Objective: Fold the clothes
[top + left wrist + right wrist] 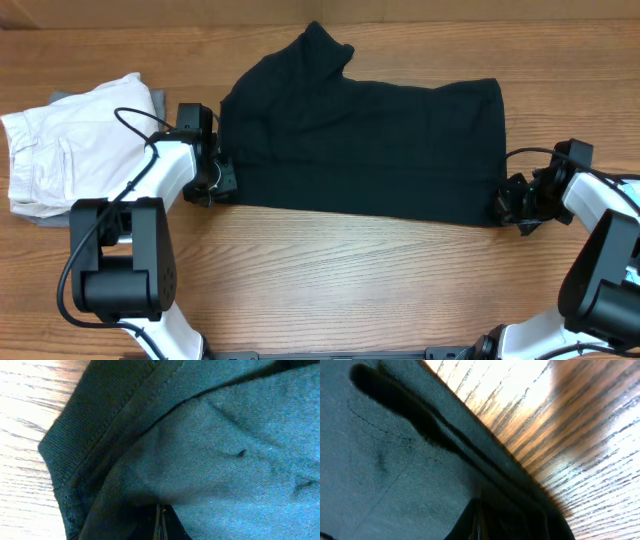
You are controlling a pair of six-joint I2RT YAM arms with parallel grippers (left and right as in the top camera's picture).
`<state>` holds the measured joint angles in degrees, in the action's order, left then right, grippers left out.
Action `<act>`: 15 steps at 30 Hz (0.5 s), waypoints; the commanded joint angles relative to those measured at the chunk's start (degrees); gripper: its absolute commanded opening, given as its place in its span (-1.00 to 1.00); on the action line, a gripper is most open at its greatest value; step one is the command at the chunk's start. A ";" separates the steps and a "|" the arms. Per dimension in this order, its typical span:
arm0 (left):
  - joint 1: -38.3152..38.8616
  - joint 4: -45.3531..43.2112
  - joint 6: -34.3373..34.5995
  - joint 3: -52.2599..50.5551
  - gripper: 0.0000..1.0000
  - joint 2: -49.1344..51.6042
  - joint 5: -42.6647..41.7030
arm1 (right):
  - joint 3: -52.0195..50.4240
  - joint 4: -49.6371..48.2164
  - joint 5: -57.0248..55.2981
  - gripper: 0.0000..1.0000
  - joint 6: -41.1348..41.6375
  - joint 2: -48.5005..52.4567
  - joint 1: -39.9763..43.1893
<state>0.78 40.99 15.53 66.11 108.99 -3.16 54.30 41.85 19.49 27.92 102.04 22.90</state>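
The black T-shirt (pixel 370 145) lies folded lengthwise across the middle of the wooden table, one sleeve sticking up at the top. My left gripper (pixel 218 180) is at its lower left corner, shut on the fabric; the left wrist view is filled with black cloth (pixel 210 450) and a hemmed edge, with the jaws (pixel 161 527) pinched together. My right gripper (pixel 508 207) is at the lower right corner, shut on the shirt's edge; the right wrist view shows black cloth (pixel 395 470) over the closed jaws (pixel 477 525).
A folded off-white pocketed garment (pixel 70 145) lies on a grey item at the left, next to my left arm. Bare wood table (pixel 360 280) spreads in front of the shirt.
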 commanded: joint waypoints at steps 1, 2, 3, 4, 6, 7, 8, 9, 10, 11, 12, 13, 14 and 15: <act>0.24 2.32 1.46 -2.84 -0.92 5.88 2.73 | -3.50 0.92 -8.68 -0.92 3.28 2.93 1.18; 0.17 3.50 1.46 -2.84 -0.92 5.55 2.71 | -3.50 1.77 -8.98 -0.92 3.80 2.84 2.01; 0.00 4.85 1.49 -2.84 -0.92 5.18 2.71 | -3.48 2.36 -9.03 -0.92 3.82 2.73 3.04; -0.28 6.43 1.86 -2.84 -0.92 4.70 2.78 | -3.45 2.99 -9.31 -0.92 3.82 2.56 4.26; -1.31 9.81 2.60 -2.84 -0.91 3.65 2.62 | -3.45 3.98 -9.90 -0.92 3.78 1.84 7.10; -1.99 11.10 2.62 -2.84 -0.91 3.19 2.12 | -3.43 4.46 -9.88 -0.92 3.63 1.29 8.31; -2.78 12.26 2.60 -2.84 -0.92 2.75 1.62 | -3.39 5.07 -10.01 -0.92 3.61 0.68 9.35; -3.61 13.40 2.56 -2.84 -0.92 2.40 1.03 | -3.32 5.64 -10.51 -0.92 3.37 -0.04 10.27; -4.44 14.62 2.51 -2.84 -0.91 2.12 0.26 | -3.23 6.16 -11.19 -0.92 3.17 -1.01 11.10; -5.40 16.28 2.49 -2.84 -0.92 1.88 -0.70 | -3.19 6.69 -11.98 -0.92 3.19 -1.86 11.58; -6.23 17.77 2.47 -2.84 -0.90 1.84 -1.38 | -3.19 7.32 -12.44 -0.92 3.17 -2.80 11.85; -7.21 19.63 2.49 -2.84 -0.92 1.81 -1.88 | -3.19 8.15 -12.85 -0.92 3.15 -3.91 11.89; -7.82 20.87 2.49 -2.84 -0.92 1.81 -2.08 | -3.19 8.90 -13.42 -0.92 2.93 -4.83 11.89; -8.52 22.29 2.47 -2.84 -0.92 1.81 -2.40 | -3.19 9.33 -13.97 -0.92 2.23 -5.70 11.85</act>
<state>-4.95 61.10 16.84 64.90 109.34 -6.57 52.12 50.92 15.77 30.39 98.67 33.69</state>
